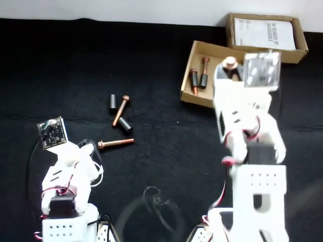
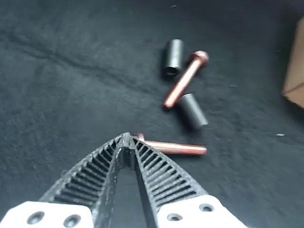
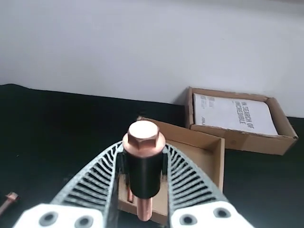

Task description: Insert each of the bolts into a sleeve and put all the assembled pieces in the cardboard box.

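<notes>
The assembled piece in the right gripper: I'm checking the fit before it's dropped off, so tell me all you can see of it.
The assembled piece is a copper-coloured bolt through a dark cylindrical sleeve. Its hexagonal flanged head sits against one sleeve end, and the shank tip sticks out of the other. It is held head up, clamped in the right gripper, over the cardboard box.

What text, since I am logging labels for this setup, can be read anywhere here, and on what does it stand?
White sheet lying in the farther cardboard box: a dark heading, "IN SEARCH OF INCREDIBLE", and finer lines beside it, these too blurred to read reliably.
Nothing else here bears print that I can make out.
</notes>
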### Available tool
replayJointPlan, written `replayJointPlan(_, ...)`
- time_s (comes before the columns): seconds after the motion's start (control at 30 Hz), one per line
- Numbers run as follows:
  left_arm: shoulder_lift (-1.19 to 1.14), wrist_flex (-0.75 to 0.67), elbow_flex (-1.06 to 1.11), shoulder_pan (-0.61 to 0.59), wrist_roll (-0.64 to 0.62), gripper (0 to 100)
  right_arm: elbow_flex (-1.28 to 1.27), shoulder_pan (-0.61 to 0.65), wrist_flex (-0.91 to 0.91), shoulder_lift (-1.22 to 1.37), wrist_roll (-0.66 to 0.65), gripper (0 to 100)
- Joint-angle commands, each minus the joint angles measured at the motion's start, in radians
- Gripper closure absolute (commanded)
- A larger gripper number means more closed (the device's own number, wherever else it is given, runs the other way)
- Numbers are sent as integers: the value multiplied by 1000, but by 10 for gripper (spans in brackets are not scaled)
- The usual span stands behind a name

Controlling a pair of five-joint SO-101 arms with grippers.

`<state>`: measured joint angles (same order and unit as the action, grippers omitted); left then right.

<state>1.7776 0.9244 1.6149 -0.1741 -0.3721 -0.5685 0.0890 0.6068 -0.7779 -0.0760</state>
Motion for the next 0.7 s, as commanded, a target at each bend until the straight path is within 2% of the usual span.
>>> replayJointPlan(0.0,25,-123,81,-53,-8,990,174,-50,28,133,-3,990)
replayJointPlan(0.67,18,-118,81,-64,-6,987,601,-91,68,771,-2,990)
